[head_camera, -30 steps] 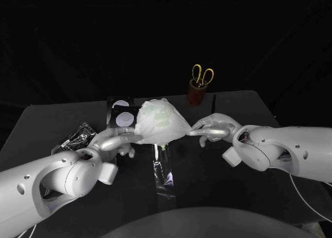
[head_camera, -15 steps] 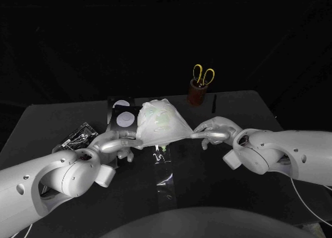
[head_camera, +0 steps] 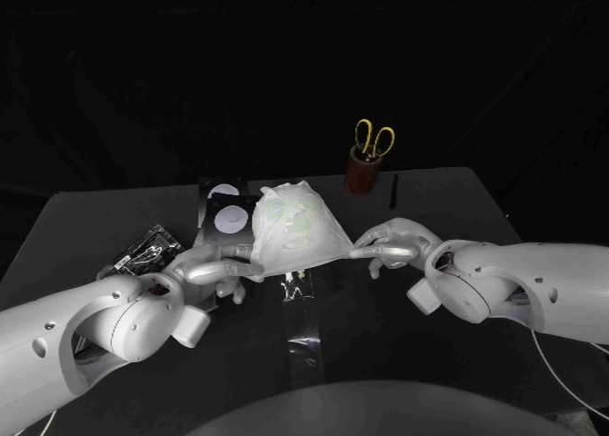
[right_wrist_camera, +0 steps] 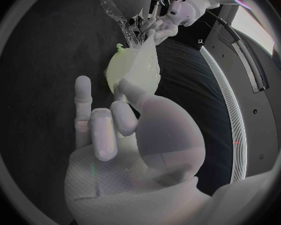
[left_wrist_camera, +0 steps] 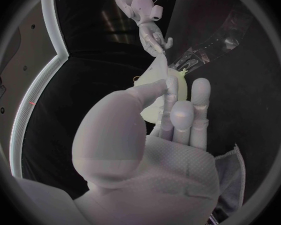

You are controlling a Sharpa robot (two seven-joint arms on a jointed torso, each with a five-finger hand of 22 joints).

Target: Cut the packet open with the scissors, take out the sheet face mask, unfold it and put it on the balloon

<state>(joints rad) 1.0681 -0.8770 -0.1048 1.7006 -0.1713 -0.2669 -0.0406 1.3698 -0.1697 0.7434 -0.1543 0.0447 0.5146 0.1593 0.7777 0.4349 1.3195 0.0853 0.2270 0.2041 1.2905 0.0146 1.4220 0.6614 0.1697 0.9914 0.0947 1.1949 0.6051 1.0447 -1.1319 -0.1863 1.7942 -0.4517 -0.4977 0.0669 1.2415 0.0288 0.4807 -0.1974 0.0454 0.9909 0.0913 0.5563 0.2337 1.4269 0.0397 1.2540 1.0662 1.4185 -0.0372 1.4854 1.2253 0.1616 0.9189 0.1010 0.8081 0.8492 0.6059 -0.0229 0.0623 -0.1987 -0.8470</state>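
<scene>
The sheet face mask [head_camera: 294, 232] is tented over what looks like the pale balloon [right_wrist_camera: 118, 72]. Its lower edge is stretched from 8 to 4 o'clock. The left hand [head_camera: 213, 263] pinches one corner and the right hand [head_camera: 391, 242] the other, both equally near.

Left hand [head_camera: 213, 265] and right hand [head_camera: 394, 243] facing each other, apart, each pinching the sheet mask [head_camera: 294, 227] edge

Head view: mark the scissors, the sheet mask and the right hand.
scissors [head_camera: 372, 143], head view, on the yellow handles.
sheet mask [head_camera: 294, 229], head view, mid front of the sheet.
right hand [head_camera: 394, 242], head view, middle of the hand.
</scene>
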